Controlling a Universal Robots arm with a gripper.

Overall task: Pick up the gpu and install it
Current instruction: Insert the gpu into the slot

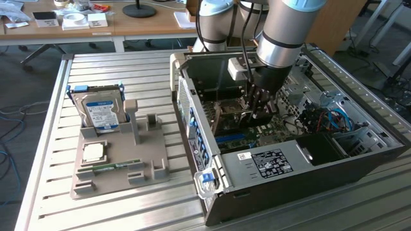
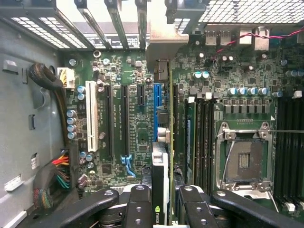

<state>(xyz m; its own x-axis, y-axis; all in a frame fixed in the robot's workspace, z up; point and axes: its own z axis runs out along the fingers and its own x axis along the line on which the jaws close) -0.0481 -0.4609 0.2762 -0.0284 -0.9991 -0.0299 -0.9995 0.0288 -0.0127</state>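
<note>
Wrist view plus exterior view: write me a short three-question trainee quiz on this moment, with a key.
1. True or false: the hard drive stands outside the case.
2. The gripper holds: A) the hard drive, B) the gpu, C) nothing.
3. What colour is the slot next to the gpu?
Key: 1 true; 2 B; 3 blue.

txt | gpu (image 2: 160,185): Nvidia eye logo on cooler | case sticker (image 1: 273,166): print illegible | hdd label (image 1: 101,115): illegible
</note>
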